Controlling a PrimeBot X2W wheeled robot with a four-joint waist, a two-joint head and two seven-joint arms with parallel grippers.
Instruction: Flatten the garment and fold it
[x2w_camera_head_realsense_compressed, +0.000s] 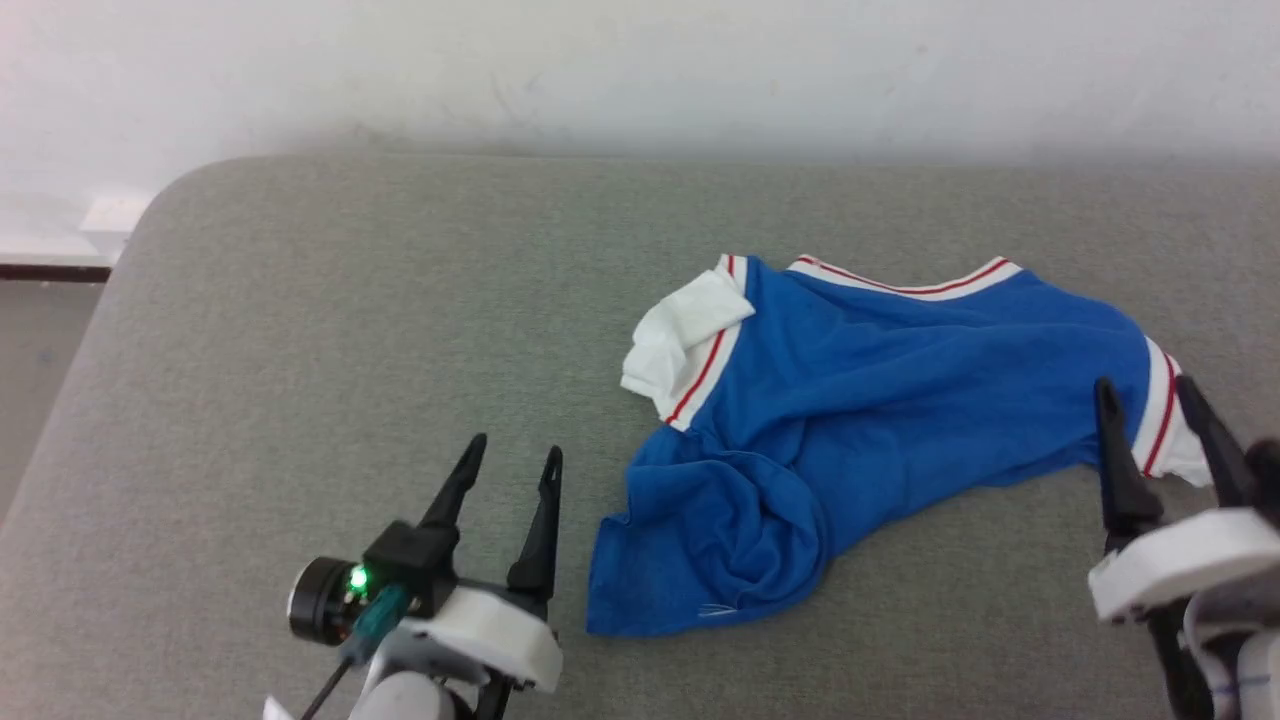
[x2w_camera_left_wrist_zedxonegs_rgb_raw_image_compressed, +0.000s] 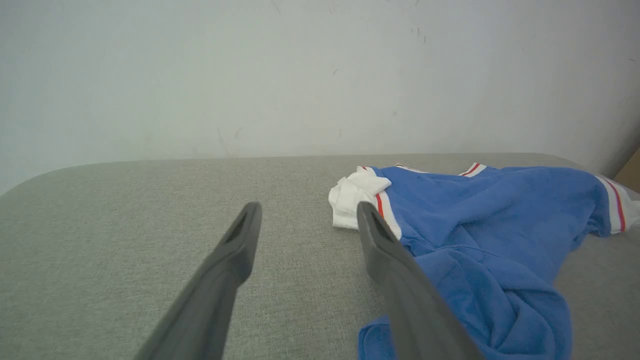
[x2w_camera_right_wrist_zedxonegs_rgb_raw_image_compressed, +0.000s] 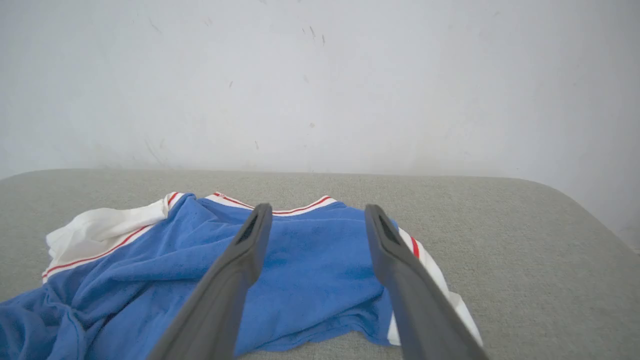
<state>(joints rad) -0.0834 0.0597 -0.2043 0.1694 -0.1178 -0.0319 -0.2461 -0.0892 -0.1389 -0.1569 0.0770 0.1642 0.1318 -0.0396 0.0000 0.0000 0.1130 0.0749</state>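
- Head view: the garment (x2w_camera_head_realsense_compressed: 880, 400) lies crumpled on the grey padded surface (x2w_camera_head_realsense_compressed: 300, 300), right of its middle. Its collar trim (x2w_camera_head_realsense_compressed: 905, 285) is toward the far edge, and its hem is bunched and rolled toward the near edge.
- The left gripper (x2w_camera_head_realsense_compressed: 515, 448) sits by the near edge, just beside the bunched hem and apart from it. Its fingers are spread wide and hold nothing.
- The right gripper (x2w_camera_head_realsense_compressed: 1144, 385) is at the right edge, over the garment's right sleeve seam, also spread wide with nothing pinched.
- Left wrist view: the left gripper (x2w_camera_left_wrist_zedxonegs_rgb_raw_image_compressed: 307, 206) points across bare grey fabric. The garment (x2w_camera_left_wrist_zedxonegs_rgb_raw_image_compressed: 490, 215) lies to its right, with a white sleeve (x2w_camera_left_wrist_zedxonegs_rgb_raw_image_compressed: 355, 197) doubled on itself.
- Right wrist view: the right gripper (x2w_camera_right_wrist_zedxonegs_rgb_raw_image_compressed: 317, 207) hangs spread above the garment (x2w_camera_right_wrist_zedxonegs_rgb_raw_image_compressed: 310, 270), near the striped shoulder seam. I cannot tell whether a fingertip brushes the cloth.
- Judgement: flattening is in hand and no fold has begun. The next move calls for each gripper to pinch an edge, probably the rolled hem and a shoulder, and draw the cloth outward to take out the twist.
- Nothing here serves as a container. The garment rests straight on the padded surface.
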